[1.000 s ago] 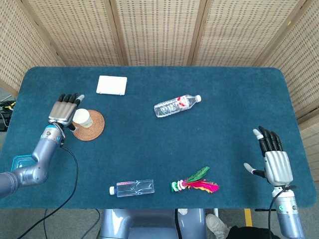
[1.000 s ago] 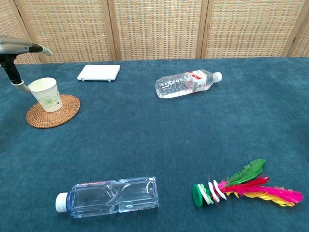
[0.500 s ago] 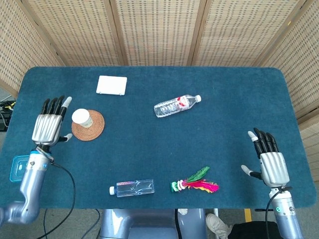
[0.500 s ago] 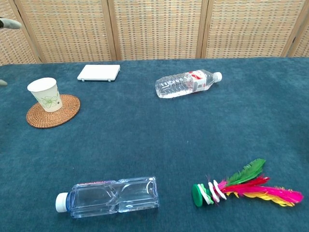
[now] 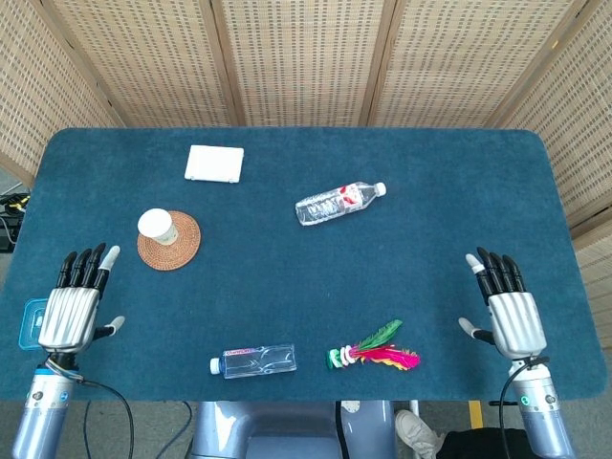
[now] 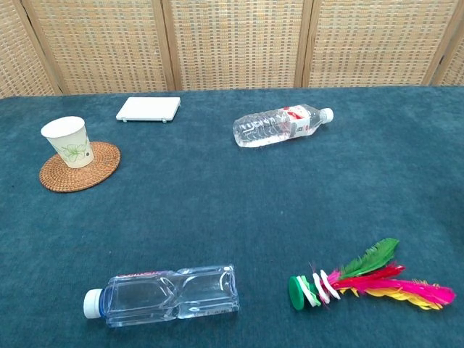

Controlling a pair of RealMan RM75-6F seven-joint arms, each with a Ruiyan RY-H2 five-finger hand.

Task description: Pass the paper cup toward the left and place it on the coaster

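Observation:
The white paper cup (image 5: 157,227) (image 6: 67,142) with a green leaf print stands upright on the round woven coaster (image 5: 178,247) (image 6: 87,172), towards its left side. My left hand (image 5: 73,307) hovers at the table's front left, well clear of the cup, fingers spread and holding nothing. Far on the front right, my right hand (image 5: 507,311) is likewise flat and empty. Neither hand appears in the chest view.
A white flat box (image 5: 214,163) lies at the back left. A clear bottle (image 5: 338,202) lies mid-table, a squarish bottle (image 5: 254,360) near the front edge, and a feathered shuttlecock (image 5: 374,352) beside it. A blue object (image 5: 29,320) sits under the left hand.
My left hand has let go of the cup and drawn back towards the front left edge, out of the chest view. The right hand slid slightly nearer. The cup stays on the coaster.

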